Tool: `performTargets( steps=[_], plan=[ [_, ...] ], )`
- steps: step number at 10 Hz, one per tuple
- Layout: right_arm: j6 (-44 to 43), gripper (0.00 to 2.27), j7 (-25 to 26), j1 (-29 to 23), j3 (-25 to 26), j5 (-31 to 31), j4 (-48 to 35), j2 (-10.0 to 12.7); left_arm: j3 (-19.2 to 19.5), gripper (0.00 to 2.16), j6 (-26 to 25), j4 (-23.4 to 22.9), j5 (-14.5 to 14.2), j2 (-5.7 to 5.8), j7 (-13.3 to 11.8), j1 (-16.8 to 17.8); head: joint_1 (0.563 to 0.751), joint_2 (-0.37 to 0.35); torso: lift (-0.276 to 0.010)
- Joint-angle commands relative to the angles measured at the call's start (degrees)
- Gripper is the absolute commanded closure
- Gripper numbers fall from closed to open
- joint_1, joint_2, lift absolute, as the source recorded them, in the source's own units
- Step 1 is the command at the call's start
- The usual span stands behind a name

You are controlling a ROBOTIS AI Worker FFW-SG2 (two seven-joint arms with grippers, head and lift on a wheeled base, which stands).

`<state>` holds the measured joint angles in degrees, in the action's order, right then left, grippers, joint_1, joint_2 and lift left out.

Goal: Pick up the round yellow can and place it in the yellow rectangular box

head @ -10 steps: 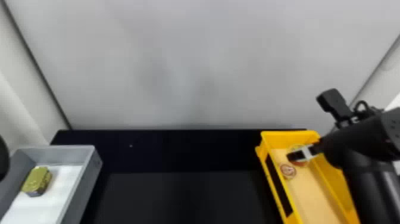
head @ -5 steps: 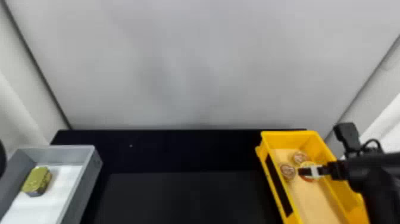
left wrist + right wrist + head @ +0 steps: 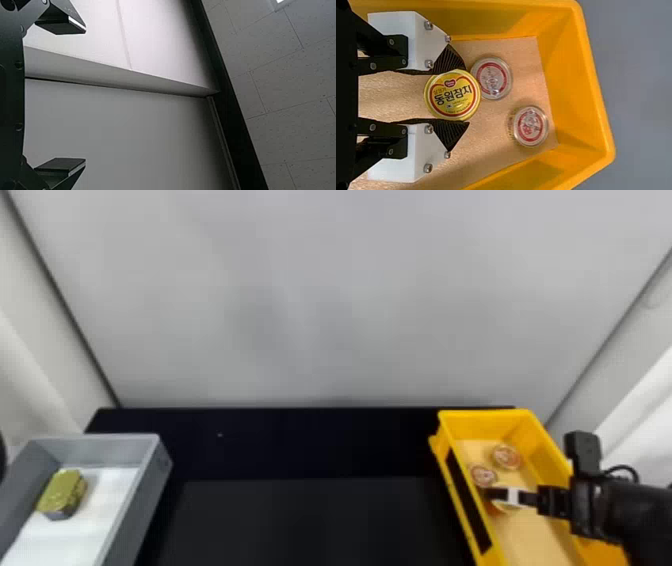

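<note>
A: Status?
B: Right gripper is down in the yellow rectangular plastic box, close to its left wall, toward the far end. Fingers look clamped on the round yellow can, one on each side, printed lid facing up.
A: So done?
B: Nearly, my read. Pick and carry look complete: can is within the box walls, over the beige lining. Left to do: spread fingers, back out. Can't tell if the can bears on the lining.
A: Left side?
B: Left gripper idles facing bare panels, fingers wide apart, nothing between them.
A: Counts, near to far.
B: Grippers: two. Round yellow can: one. Olive-gold block-shaped tin: one, on a white sheet in the grey rectangular box. Round cans with red-ringed tops: two, both past the yellow one. Nearer one looks to touch it; other one sits closer to the box's far edge.
A: Boxes?
B: Two. Grey on the left edge of the black worktop, yellow on its right edge. One worktop, one pale back wall.
</note>
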<state>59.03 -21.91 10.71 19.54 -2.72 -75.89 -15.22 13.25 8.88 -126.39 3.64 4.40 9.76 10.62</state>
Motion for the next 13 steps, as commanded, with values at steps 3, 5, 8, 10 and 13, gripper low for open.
performTargets(
  steps=[3, 5, 8, 10, 13],
  plan=[
    [6.1, 0.75, 2.1, -3.2, 0.0, 1.0, -8.1, 0.2, 0.0, 0.11, 0.1, 0.0, 0.0, -0.10, 0.0, 0.0, 0.694, -0.078, -0.001],
    [7.2, 0.75, 2.0, -4.1, 0.0, 1.1, -8.8, 0.2, 0.0, 0.11, 0.0, 0.0, 0.0, -0.10, 0.0, 0.0, 0.694, -0.078, -0.001],
    [7.4, 0.73, 2.0, -5.7, 0.8, 1.4, -9.5, 0.5, -0.1, 0.11, -0.1, -0.1, 0.1, -0.10, 0.0, 0.0, 0.694, -0.078, -0.001],
    [6.1, 0.32, 1.6, -6.3, 1.0, 2.3, -10.1, 0.2, -0.1, 0.11, -0.1, -0.1, 0.1, -0.18, 0.0, 0.0, 0.694, -0.078, -0.001],
    [6.2, 0.08, 2.5, -8.3, 1.2, 2.3, -16.2, 0.0, 0.2, 0.11, -0.3, -0.2, 0.1, -0.27, 0.0, -0.2, 0.694, -0.078, -0.001]
  ],
)
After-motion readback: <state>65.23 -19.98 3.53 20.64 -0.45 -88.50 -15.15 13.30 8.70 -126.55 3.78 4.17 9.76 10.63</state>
